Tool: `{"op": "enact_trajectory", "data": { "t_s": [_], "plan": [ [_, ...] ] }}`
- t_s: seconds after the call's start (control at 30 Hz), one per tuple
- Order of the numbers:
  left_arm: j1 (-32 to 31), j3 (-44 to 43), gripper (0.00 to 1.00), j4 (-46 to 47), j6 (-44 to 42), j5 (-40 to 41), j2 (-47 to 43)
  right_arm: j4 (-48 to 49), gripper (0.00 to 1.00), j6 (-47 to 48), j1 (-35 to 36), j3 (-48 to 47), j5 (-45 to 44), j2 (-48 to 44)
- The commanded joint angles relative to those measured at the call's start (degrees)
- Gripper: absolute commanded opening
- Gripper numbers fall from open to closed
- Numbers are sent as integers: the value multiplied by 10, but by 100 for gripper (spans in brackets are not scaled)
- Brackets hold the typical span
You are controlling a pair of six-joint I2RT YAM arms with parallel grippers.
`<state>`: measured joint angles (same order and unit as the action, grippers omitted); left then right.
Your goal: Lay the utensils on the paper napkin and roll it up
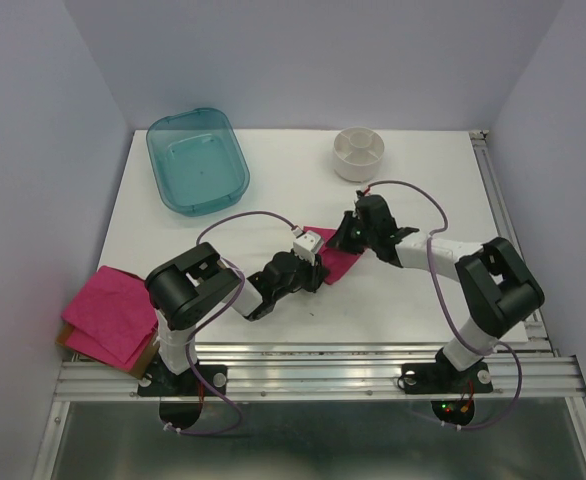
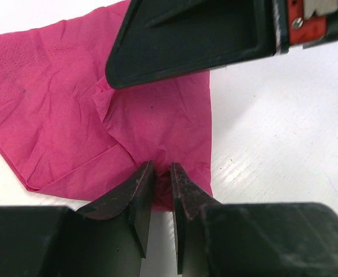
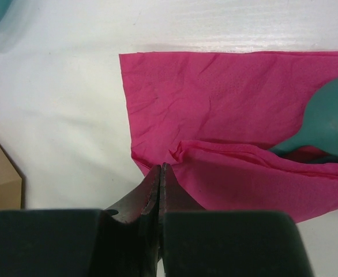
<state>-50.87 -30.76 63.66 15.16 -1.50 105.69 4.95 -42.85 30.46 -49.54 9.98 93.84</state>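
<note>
**Inspector A:** Any text, labels, brand marks or numbers legible in the three views?

**Inspector B:** None legible. The paper napkin carries only an embossed dot pattern, no print. The white block on the left arm is too small to read. The red part shows a screw head, no lettering.

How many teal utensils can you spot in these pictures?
2: a spoon lying on the paper napkin in the right wrist view, its handle under the fold, and a second utensil partly showing beside it at the fold. More may be hidden inside the fold.
</note>
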Motion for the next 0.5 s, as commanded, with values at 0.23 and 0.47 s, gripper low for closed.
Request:
{"op": "enact_trajectory", "data": {
  "t_s": [0.23,0.47],
  "plan": [
    [3,6,29,9,0,-4,-5,55,1,-1,3,9,5,45],
    [3,3,29,2,0,-3,-9,68,1,-6,3,1,7,74]
  ]
}}
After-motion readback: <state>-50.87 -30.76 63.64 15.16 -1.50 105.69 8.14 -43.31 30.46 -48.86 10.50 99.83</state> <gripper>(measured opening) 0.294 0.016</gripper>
